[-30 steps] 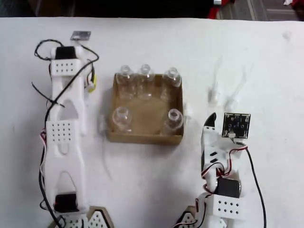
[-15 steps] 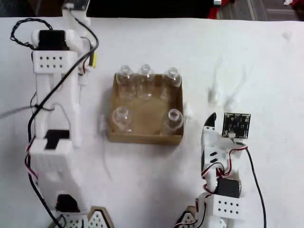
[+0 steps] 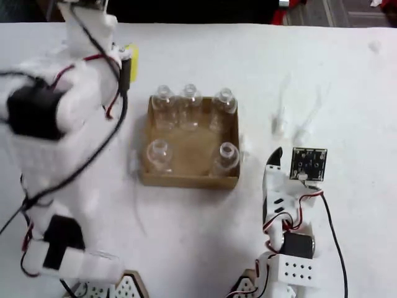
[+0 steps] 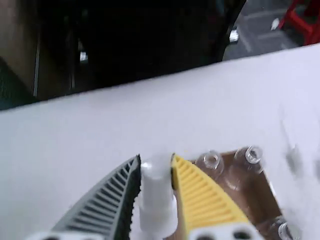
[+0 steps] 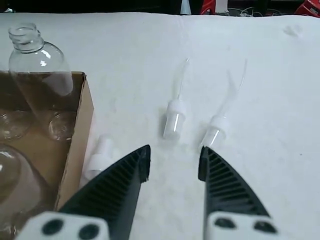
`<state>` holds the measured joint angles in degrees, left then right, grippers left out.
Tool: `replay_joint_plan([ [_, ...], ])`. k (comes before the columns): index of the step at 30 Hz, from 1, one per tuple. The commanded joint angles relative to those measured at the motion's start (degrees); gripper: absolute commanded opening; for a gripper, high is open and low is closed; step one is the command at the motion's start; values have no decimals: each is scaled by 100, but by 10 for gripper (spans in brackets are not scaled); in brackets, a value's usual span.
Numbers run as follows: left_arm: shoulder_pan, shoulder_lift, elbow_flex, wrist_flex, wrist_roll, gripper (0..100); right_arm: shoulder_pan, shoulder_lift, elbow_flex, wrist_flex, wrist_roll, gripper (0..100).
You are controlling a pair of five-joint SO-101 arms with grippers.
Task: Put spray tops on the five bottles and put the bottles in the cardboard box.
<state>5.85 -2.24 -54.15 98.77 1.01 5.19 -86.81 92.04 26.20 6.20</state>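
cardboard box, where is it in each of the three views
High view: the cardboard box sits mid-table, between the two arms.
Left wrist view: the cardboard box lies just beyond the left hand, which grips a spray top.
Right wrist view: the cardboard box runs beside the open right hand.
Shared landmark: the clear bottles standing in it.

Robotics lab bench. A white cloth-covered counter (image 3: 205, 56) carries two printed plastic arms (image 3: 277, 198) with bare wiring (image 3: 332, 230) and an exposed camera board (image 3: 309, 163). Beyond the far edge are a dim room and a red metal frame (image 4: 305, 17).
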Motion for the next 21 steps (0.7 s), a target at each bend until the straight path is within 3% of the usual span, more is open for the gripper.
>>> replay_joint_plan([
  [1, 374, -497, 18, -387, 123, 24, -31, -40, -44, -145, 70, 138],
  [7, 558, -708, -35, -35, 132, 24, -31, -40, -44, -145, 70, 138],
  [16, 576, -2176, 53, 281, 114, 24, -154, -40, 26, -242, 70, 138],
  [21, 576, -2659, 1222, 44, 105, 24, -154, -40, 79, -268, 70, 138],
])
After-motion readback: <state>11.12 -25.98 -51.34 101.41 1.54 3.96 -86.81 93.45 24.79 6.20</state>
